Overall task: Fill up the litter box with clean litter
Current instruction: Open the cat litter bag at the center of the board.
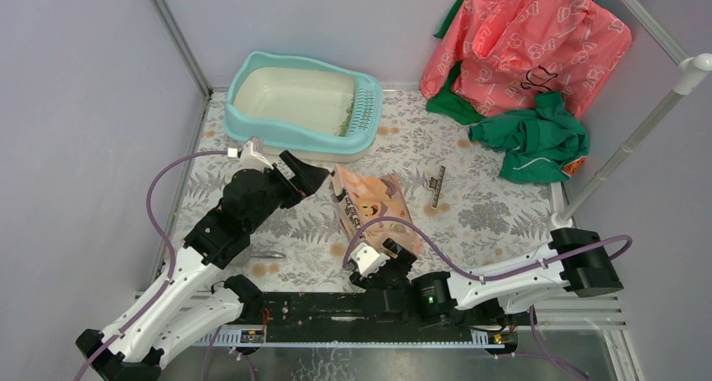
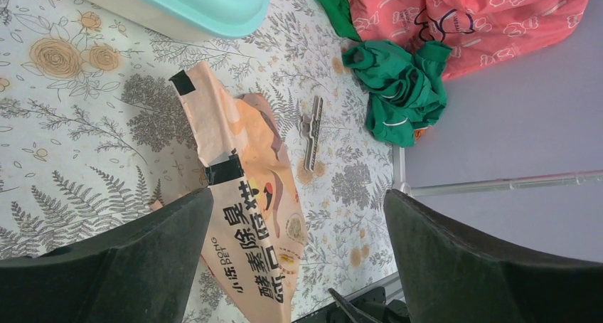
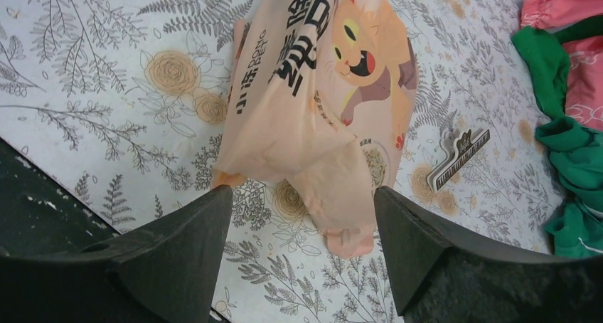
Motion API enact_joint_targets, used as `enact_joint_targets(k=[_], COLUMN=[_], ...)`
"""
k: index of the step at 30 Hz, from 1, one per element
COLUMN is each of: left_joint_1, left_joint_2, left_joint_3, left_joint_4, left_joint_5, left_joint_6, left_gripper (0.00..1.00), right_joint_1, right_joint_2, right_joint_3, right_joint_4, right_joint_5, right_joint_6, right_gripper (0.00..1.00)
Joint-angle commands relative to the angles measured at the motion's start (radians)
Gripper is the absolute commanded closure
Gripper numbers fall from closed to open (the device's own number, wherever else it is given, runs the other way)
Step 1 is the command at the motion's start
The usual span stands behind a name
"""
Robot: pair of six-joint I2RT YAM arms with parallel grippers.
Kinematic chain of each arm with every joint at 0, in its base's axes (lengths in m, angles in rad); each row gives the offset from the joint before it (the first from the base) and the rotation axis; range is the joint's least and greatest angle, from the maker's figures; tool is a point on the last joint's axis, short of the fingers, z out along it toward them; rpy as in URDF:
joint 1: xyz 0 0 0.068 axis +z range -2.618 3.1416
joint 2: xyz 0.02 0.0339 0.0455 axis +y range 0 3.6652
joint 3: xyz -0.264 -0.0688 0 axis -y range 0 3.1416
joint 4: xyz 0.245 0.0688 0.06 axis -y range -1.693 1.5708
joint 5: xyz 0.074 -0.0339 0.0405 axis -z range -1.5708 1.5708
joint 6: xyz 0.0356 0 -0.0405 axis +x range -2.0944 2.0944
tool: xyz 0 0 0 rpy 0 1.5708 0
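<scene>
The light-teal litter box (image 1: 252,121) with a cream basin stands at the back left, its grille ledge on the right. A thin patch of green litter (image 1: 345,117) lies in the basin by the grille. The peach-pink printed bag (image 1: 374,203) lies on the table in front of the box. My left gripper (image 1: 307,178) is open and empty, just left of the bag's top end. The left wrist view shows the bag (image 2: 249,216) between the open fingers and the box's corner (image 2: 213,6). My right gripper (image 1: 379,255) is open and empty at the bag's near end (image 3: 320,102).
A small comb-like clip (image 1: 436,186) lies right of the bag. A grey metal piece (image 1: 267,253) lies near the left arm. Pink and green cloth (image 1: 525,54) is heaped at the back right. A white pole (image 1: 630,142) slants on the right. Grey walls enclose the table.
</scene>
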Motion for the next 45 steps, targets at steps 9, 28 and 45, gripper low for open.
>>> enact_joint_targets(k=[9,28,45], left_joint_1=[0.013,0.025,0.038], left_joint_2=[-0.023,-0.055,-0.042], left_joint_3=[0.012,-0.012,-0.028], left_joint_4=[-0.009,-0.019,0.0], left_joint_5=[-0.011,-0.005,0.02], left_joint_6=[0.02,0.024,0.03], left_gripper=[0.01,0.01,0.01], right_joint_1=[-0.014,-0.038,-0.037], right_joint_2=[0.043,0.15,0.009], right_joint_3=[-0.045,-0.041,-0.125], right_joint_4=[0.29,0.634,0.855], right_joint_5=[0.072,0.287,0.281], right_joint_6=[-0.133,-0.413,-0.578], right_gripper=[0.2,0.2,0.38])
